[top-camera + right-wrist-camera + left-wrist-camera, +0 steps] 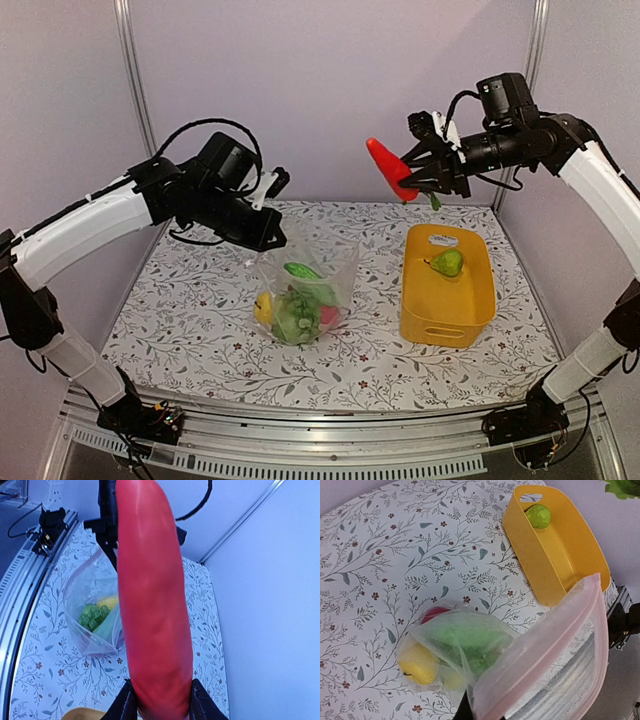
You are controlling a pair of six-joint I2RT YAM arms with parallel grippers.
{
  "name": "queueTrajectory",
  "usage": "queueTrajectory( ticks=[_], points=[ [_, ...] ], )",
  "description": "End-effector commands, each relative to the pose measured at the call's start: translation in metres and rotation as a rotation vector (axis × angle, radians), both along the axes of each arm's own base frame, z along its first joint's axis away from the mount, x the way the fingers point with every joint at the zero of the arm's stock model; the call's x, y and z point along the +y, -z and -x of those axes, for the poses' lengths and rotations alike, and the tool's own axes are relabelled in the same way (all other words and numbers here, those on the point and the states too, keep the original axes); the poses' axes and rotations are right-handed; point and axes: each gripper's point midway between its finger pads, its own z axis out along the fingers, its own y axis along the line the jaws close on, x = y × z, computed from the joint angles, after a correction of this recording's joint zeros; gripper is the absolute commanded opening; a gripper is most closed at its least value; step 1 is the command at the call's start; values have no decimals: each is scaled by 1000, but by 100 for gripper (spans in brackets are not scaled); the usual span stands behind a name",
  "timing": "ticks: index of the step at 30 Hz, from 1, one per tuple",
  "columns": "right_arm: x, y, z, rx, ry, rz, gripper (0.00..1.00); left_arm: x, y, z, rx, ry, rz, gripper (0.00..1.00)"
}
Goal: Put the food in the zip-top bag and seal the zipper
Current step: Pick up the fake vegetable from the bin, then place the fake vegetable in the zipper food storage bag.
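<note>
My left arm (100, 225) reaches in from the left edge of the overhead view toward the middle, elbow raised and wrist tipped down over the counter (190, 320). My left jaws are pressed fully together on the top edge of the clear bag (310, 285), holding that rim up just under them while the bag's belly rests on the counter. From the left wrist, the pinched rim fills the lower right corner. Inside the bag I can see a yellow piece (417, 664), a red piece (434, 614) and some grapes (91, 616). My right arm (600, 185) rises from the right edge and bends over, its forearm lying level in the upper right and pointing left. My right jaws stand partly apart, clamped on the thick end of the carrot (388, 165), whose tip points up and left. The carrot is in the air, above and to the right of the bag and well apart from it. A pear (447, 263) lies in the yellow basket (475, 305), right of the bag.
</note>
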Motion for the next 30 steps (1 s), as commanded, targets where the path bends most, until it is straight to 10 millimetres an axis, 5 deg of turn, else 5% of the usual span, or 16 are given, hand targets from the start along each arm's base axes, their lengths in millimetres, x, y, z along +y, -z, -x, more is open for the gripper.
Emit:
queueTrajectory(
  ticks=[1, 6, 13, 30],
  points=[
    [35, -38, 53, 185, -213, -204, 30, -7, -10, -8, -20, 7, 28, 0],
    [63, -53, 84, 276, -357, -278, 30, -9, -9, -8, -14, 4, 30, 0],
    [99, -41, 99, 335, -451, -282, 30, -9, -13, -8, -20, 1, 42, 0],
    [144, 29, 80, 395, -442, -212, 27, -10, -21, 1, -17, 25, 89, 0]
  ],
)
